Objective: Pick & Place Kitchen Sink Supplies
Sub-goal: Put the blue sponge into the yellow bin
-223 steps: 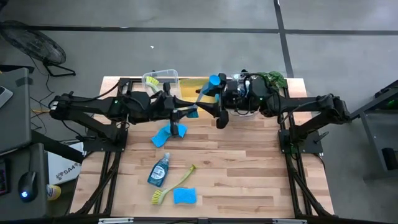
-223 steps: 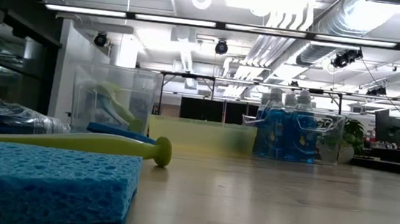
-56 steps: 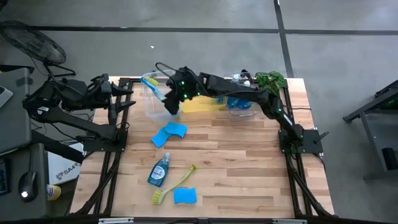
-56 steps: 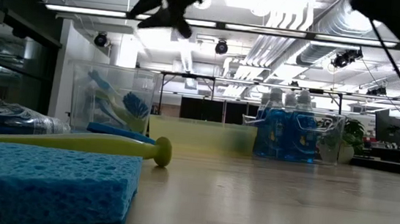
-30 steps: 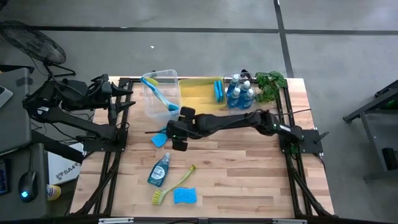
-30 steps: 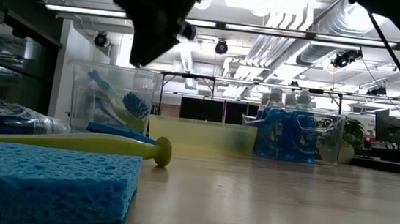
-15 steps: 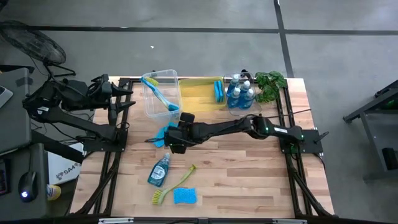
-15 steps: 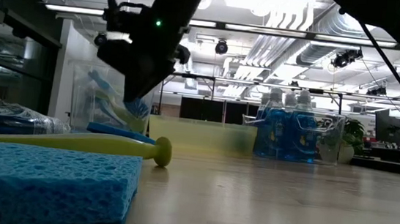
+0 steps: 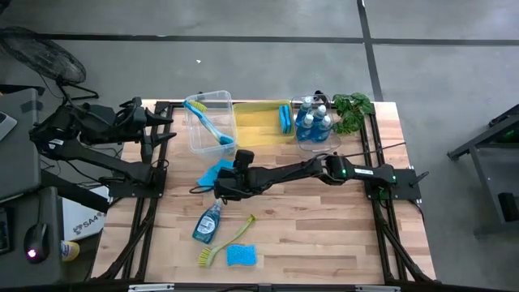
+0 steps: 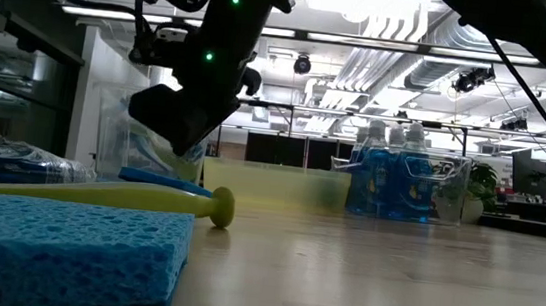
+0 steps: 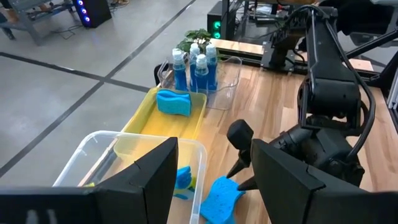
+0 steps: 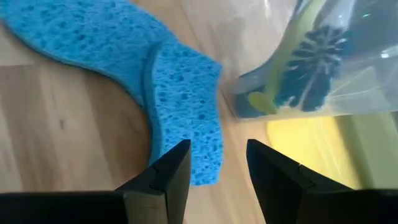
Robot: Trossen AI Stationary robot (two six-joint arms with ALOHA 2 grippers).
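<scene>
The right gripper (image 12: 216,167) hangs low with its fingers parted and empty, just above the edge of two overlapping blue sponges (image 12: 185,118) lying just beside the clear bin (image 9: 208,123). That bin holds dish brushes (image 9: 207,124). Next to it, the yellow bin (image 9: 256,122) holds two sponges (image 11: 173,102), and beyond that a clear tray (image 11: 228,79) holds soap bottles (image 11: 194,67). The left gripper (image 11: 211,180) waits open, beyond the clear bin at the table's edge.

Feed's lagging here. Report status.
Right gripper open, low over blue sponges beside brush bin. Left gripper open, parked off-table. Nothing blocking.
</scene>
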